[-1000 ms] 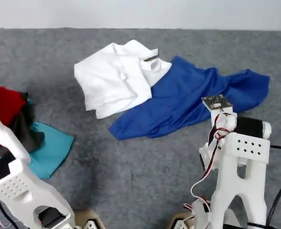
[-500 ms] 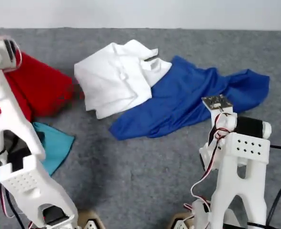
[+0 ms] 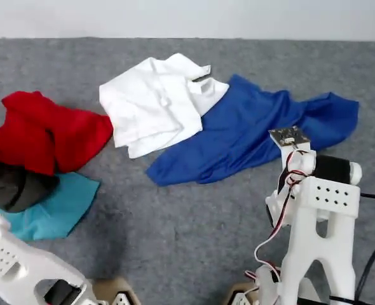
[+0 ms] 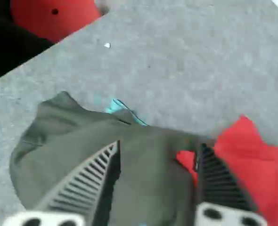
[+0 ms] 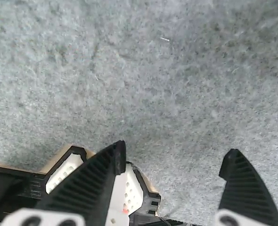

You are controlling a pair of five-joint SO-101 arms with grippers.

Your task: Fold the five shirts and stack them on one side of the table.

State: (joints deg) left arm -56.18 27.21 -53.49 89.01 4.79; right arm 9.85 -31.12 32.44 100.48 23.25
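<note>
Left end effector [image 4: 158, 155] spread, empty, above dark shirt [image 4: 73, 136]; right end effector [image 5: 176, 150] spread, empty, above carpet [image 5: 176, 70]

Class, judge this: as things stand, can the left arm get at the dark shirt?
Probably yes. The left tool points, open, at the dark shirt with nothing between them. The red shirt seems to overlap only one edge of it.

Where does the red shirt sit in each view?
High view: red shirt at the left edge, touching the dark shirt.
Left wrist view: red shirt beside the dark shirt.
Right wrist view: bare grey mat.
Shared landmark: the dark shirt.
</note>
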